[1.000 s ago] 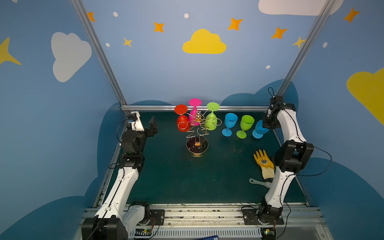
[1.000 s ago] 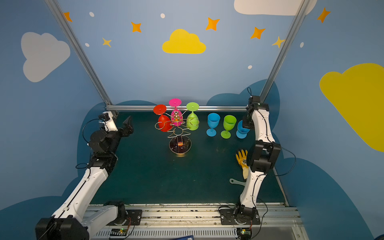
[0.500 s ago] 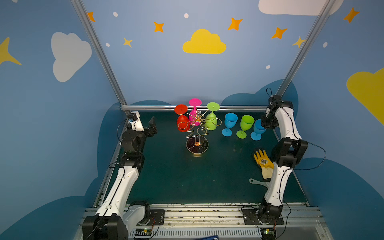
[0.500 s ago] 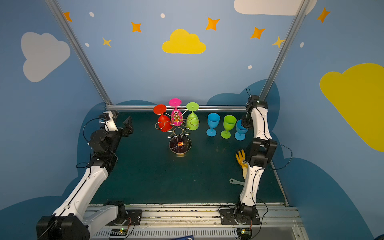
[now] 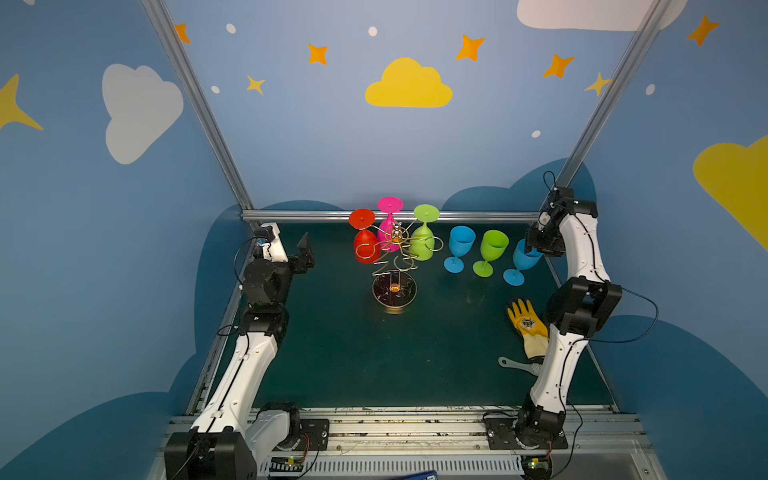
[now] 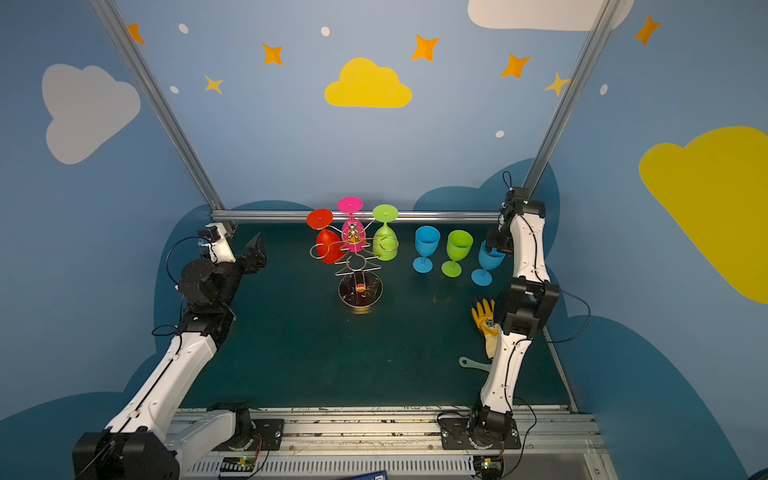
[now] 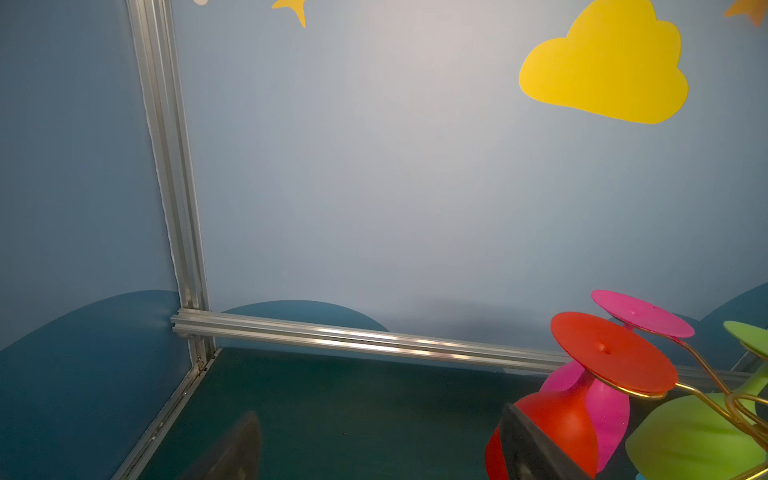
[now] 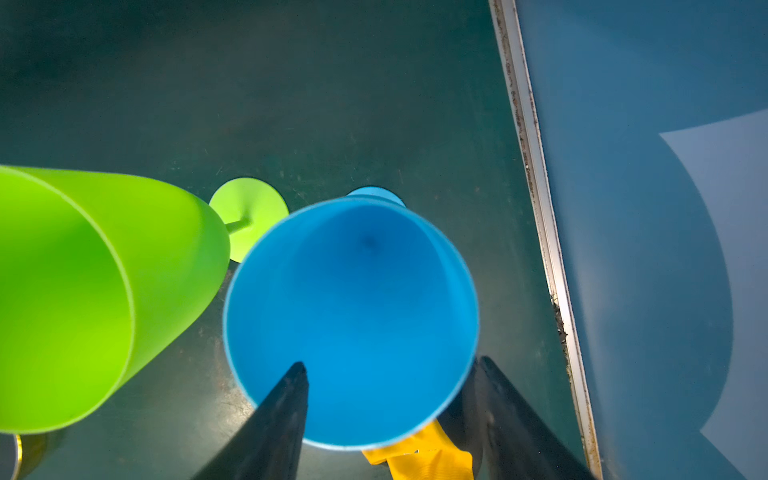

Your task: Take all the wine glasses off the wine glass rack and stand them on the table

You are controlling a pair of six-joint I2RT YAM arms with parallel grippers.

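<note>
Right gripper (image 8: 390, 362) has sprung apart astride the blue glass (image 8: 353, 291) rim, clear only from its wrist; left gripper (image 5: 306, 254) gapes empty.

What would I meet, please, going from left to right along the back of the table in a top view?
Left gripper → red hanging glass → pink hanging glass → green hanging glass → standing blue glass → standing green glass → second standing blue glass.

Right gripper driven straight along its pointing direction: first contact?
Likely the blue wine glass beneath it: the right gripper points down, jaws open astride its rim, one finger inside the bowl. Bowl wall first, though depth is unclear.
</note>
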